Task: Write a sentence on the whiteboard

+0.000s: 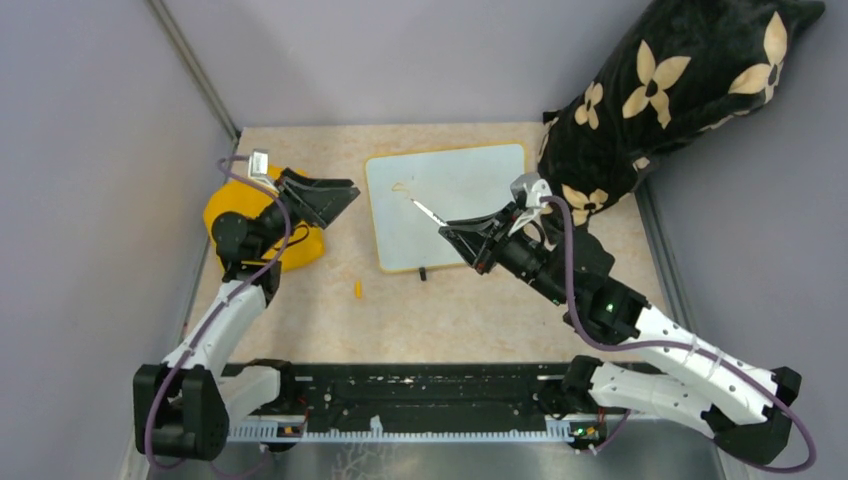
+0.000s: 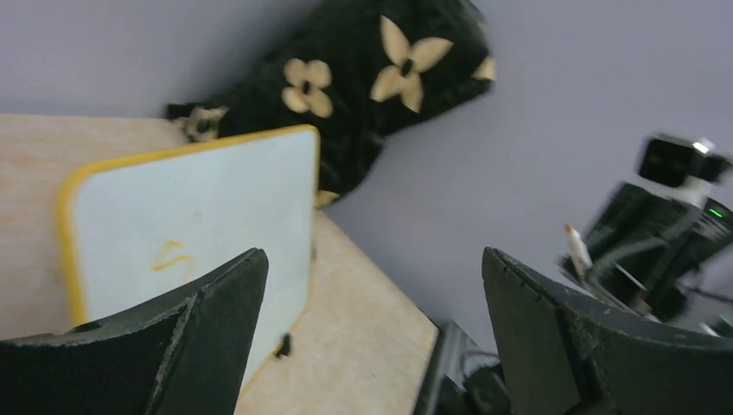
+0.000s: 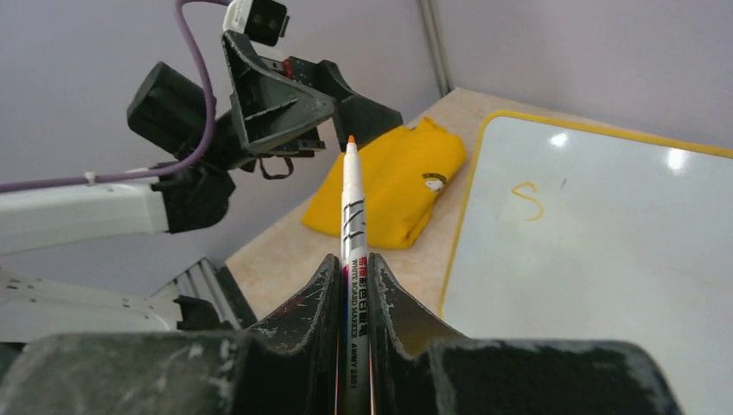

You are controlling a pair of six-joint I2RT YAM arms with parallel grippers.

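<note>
The whiteboard (image 1: 447, 205) lies flat on the table, white with an orange-yellow frame. Of the sentence, only an orange "S" (image 3: 526, 200) stands near its top left corner, also seen in the left wrist view (image 2: 172, 257). My right gripper (image 1: 447, 232) is shut on a white whiteboard marker (image 3: 353, 216) with an orange tip. The tip is lifted off the board, a little right of the "S" in the top view. My left gripper (image 1: 345, 196) is open and empty, hovering left of the whiteboard's left edge, over the yellow cloth (image 1: 250, 225).
A black pillow with cream flowers (image 1: 660, 95) leans at the back right, just right of the whiteboard. A small orange marker cap (image 1: 357, 289) lies on the table in front of the board. Grey walls close in the table on left, back and right.
</note>
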